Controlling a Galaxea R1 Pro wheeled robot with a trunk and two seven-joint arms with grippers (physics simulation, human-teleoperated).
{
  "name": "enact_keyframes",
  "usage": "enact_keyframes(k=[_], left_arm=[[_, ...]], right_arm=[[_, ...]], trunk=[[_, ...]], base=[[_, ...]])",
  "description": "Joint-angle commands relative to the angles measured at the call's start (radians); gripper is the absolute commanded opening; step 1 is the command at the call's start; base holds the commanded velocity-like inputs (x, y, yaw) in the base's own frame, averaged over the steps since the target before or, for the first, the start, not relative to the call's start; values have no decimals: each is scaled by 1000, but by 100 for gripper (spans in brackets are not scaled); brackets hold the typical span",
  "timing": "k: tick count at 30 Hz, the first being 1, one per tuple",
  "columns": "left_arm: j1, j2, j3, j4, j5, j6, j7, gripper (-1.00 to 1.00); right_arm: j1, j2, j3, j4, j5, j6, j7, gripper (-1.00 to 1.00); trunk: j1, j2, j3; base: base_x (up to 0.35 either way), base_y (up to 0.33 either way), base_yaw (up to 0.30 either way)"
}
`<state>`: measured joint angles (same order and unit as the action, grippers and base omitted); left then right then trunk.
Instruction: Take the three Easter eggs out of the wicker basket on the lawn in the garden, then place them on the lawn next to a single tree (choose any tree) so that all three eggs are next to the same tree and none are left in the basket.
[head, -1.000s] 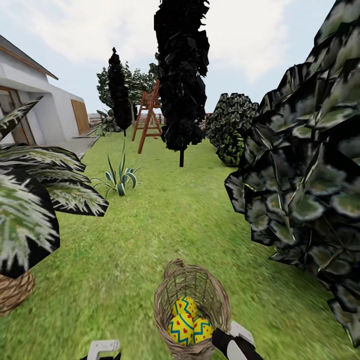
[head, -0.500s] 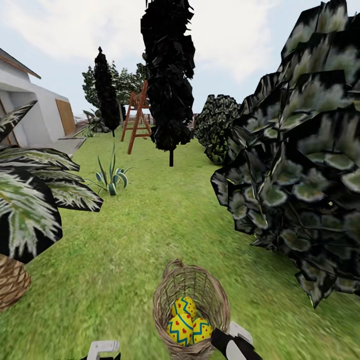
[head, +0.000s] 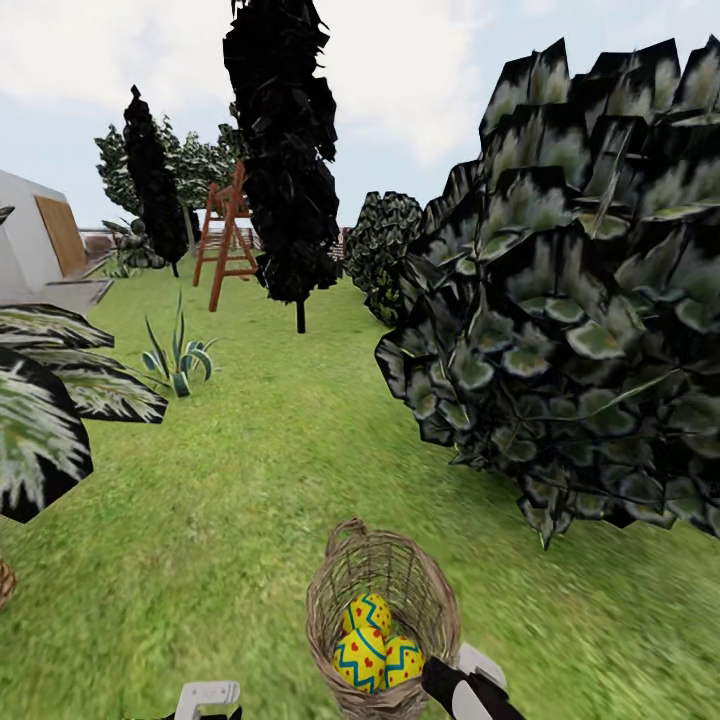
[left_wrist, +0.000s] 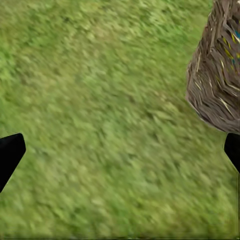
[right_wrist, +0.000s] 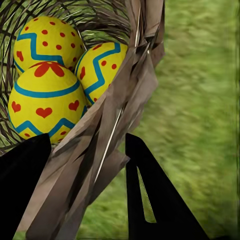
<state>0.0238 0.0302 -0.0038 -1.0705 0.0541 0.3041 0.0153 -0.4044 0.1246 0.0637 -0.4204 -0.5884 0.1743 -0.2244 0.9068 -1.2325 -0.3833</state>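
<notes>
Easter eggs (head: 372, 640): 3, all inside wicker basket (head: 383, 610), carried above lawn (head: 230, 520).
Right gripper (right_wrist: 87, 165): fingers clamped on basket wall, inside and out.
Left gripper (left_wrist: 120, 155): spread, empty, beside basket.
Change: view swung right over 1 s; tree (head: 570, 300) crown loomed nearer basket, so drop-off spot approaching.
Right wrist cam showed the grip; head cam didn't.

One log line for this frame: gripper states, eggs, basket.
right gripper: shut on wicker basket wall | left gripper: open over lawn | Easter eggs: three, in basket | tree: ahead-right
</notes>
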Motion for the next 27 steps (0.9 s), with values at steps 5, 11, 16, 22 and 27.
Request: enact_keyframes(k=[5,11,16,22,27], left_arm=[[0,0,-1,-3,6,6,2,100],[0,0,-1,-3,6,6,2,100],[0,0,-1,-2,6,6,2,100],[0,0,-1,-2,5,6,3,100],[0,0,-1,-1,5,6,3,100]], right_arm=[[-1,0,7,-3,-7,3,-8,-100],[-1,1,7,-3,-7,4,-8,-100],[-1,8,7,-3,-7,1,-8,-100],[-1,9,7,-2,-7,-19,-8,-100],[-1,9,7,-1,-7,-21,-8,-100]], trunk=[[-20,34,15],[-43,76,34],[-62,111,49],[-85,153,68],[-104,188,84]], base=[[-345,0,-273],[-332,0,-273],[-114,0,-273],[-7,0,-273],[0,0,-273]])
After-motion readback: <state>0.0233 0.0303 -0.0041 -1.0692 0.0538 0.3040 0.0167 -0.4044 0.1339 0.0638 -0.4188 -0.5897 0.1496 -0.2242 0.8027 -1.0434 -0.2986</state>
